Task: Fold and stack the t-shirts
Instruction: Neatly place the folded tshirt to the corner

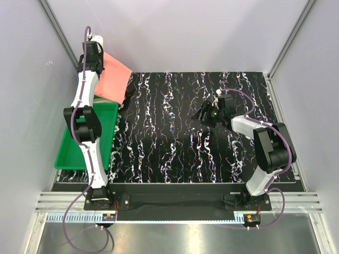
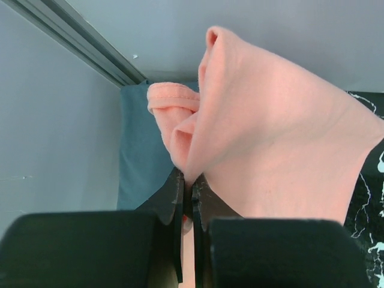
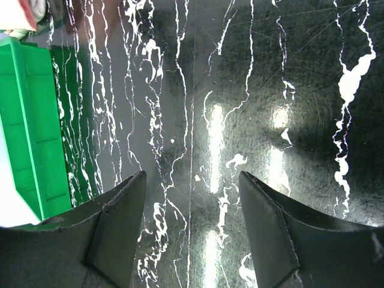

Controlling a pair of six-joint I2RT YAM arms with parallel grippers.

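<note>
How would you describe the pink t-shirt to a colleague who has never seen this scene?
Start from the black marbled table and go to its far left corner, just beyond the green tray. There the left gripper is shut on the salmon-pink t-shirt, which hangs from it. It is the only pink thing in the scene; the blue-grey cloth near it is not held.

no readable text, labels or numbers anywhere in view

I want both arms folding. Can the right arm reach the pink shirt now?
Probably not without stretching. The pink shirt dangles from the shut left gripper in the far left corner; the open right gripper hangs well off to the right. Nothing blocks the way.
</note>
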